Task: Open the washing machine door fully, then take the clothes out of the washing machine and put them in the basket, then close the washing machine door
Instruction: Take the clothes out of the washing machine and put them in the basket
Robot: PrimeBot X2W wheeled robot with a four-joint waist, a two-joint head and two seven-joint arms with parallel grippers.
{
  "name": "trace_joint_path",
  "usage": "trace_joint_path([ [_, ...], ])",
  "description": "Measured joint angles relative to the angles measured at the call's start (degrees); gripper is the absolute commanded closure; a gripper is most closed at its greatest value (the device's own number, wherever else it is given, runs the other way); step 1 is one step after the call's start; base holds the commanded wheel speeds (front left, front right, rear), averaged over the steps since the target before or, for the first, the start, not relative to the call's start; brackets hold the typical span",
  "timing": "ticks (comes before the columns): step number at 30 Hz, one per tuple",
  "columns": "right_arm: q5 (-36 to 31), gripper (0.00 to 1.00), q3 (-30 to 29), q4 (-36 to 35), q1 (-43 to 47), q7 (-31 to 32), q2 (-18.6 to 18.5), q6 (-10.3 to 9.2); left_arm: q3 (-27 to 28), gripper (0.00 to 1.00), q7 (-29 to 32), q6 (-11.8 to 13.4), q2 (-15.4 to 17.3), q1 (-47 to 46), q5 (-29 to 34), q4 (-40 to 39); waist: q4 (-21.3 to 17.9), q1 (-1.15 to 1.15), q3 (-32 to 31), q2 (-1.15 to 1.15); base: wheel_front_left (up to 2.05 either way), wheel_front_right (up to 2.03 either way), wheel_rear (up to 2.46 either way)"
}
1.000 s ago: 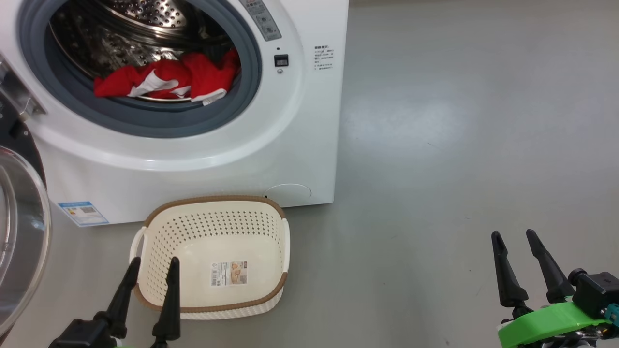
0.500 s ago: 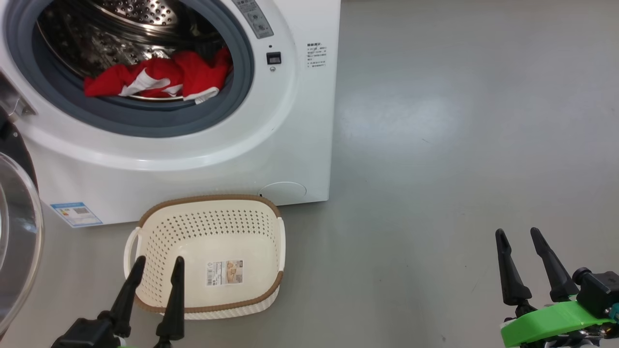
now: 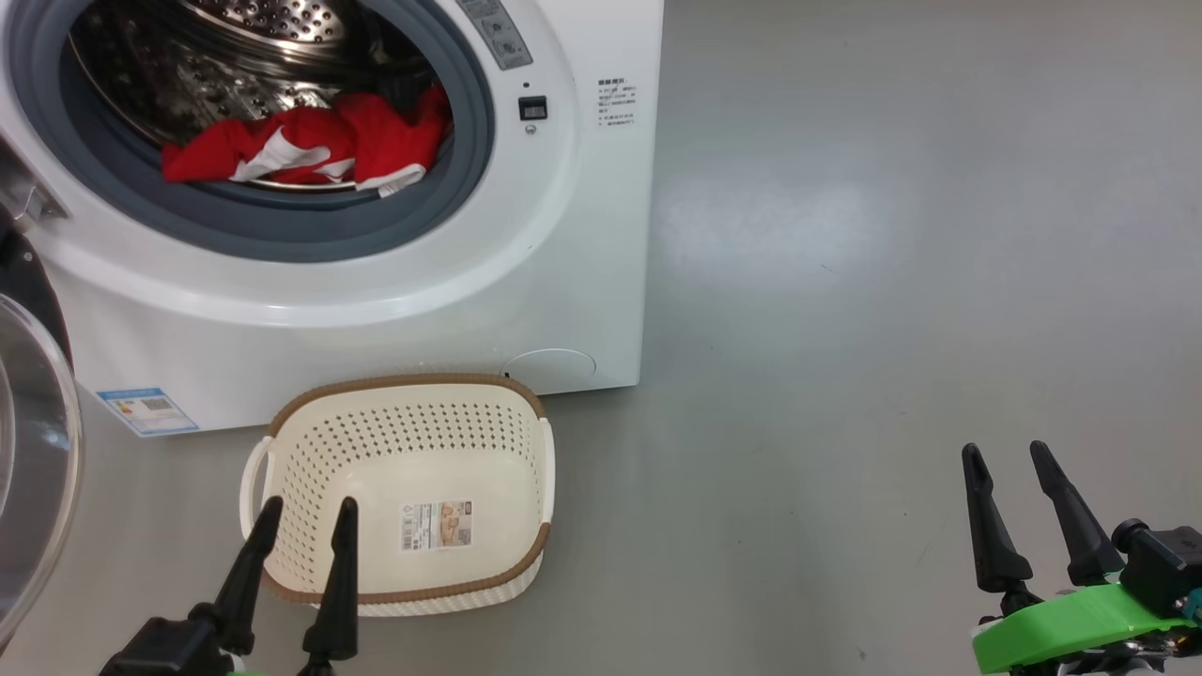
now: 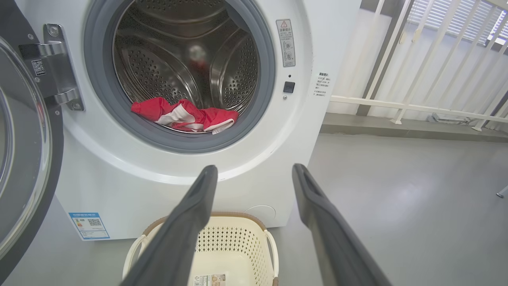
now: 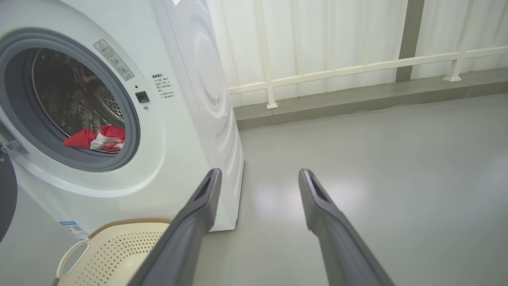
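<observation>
The washing machine door (image 4: 24, 159) hangs aside, leaving the drum mouth (image 4: 186, 67) clear.

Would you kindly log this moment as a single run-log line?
washing machine door: open | clothes: in washing machine | basket: empty, before it | left gripper: open, empty | right gripper: open, empty

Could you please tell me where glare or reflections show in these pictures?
Head view: pale glare patch on the floor right of the washing machine; left wrist view: bright reflections in the steel drum; right wrist view: floor sheen by the right hand.
</observation>
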Motion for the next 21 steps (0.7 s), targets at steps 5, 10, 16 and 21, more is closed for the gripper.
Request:
trace_joint_path([
  [5,0.00,0.00,0.08,-0.01,0.00,0.00,0.00,0.00,-0.26,0.00,0.00,0.00,0.07,-0.03,-0.48,0.03,-0.04,0.00,0.13,0.00,0.19,-0.39,0.20],
  [10,0.00,0.00,0.24,-0.02,0.00,0.00,0.00,0.00,-0.48,0.00,0.00,0.00,0.11,-0.05,-1.00,0.05,-0.08,0.00,0.19,0.00,0.79,-1.08,0.28],
  [16,0.00,0.00,0.45,-0.09,-0.01,0.00,0.00,0.00,-0.68,0.00,0.00,0.00,0.36,-0.16,-1.55,0.05,-0.15,0.00,0.27,0.00,1.01,-1.31,0.30],
  [21,0.00,0.00,0.51,-0.07,-0.03,0.00,0.00,0.00,-0.89,0.00,0.00,0.00,0.54,-0.23,-1.97,0.09,-0.19,0.00,0.36,0.00,1.06,-1.36,0.30],
])
